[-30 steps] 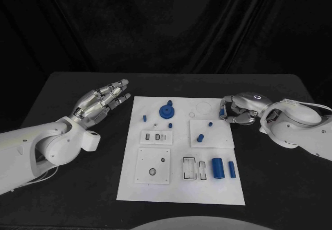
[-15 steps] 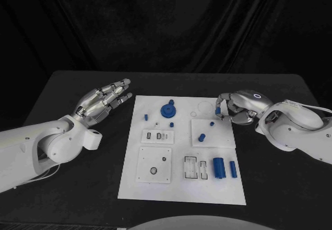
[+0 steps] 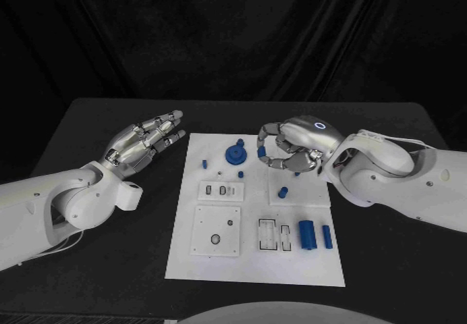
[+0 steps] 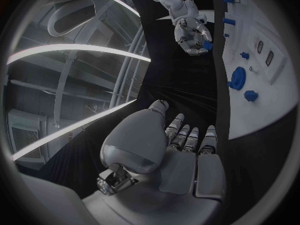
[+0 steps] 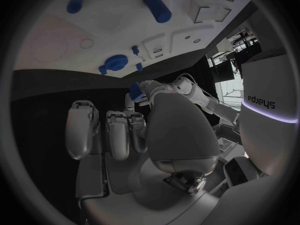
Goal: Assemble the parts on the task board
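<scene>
Here we see the right robot hand [image 3: 289,150] curled over the far part of the white rectangular task board [image 3: 255,270] on the black table [image 3: 389,256], pinching a small blue cylindrical part [image 3: 262,152] in its fingertips. The left robot hand [image 3: 146,140] hovers flat and empty left of the board, fingers apart. Near the blue toothed gear [image 3: 235,156], other blue pieces lie on the board.

Light falls from overhead, dim and even. The white board [image 3: 255,270] is the brightest surface; the table [image 3: 97,128] and the backdrop are near black. Shadows are faint. Both wrist views bend straight edges hard toward a dark circular rim; ceiling strips glare in the left one.
</scene>
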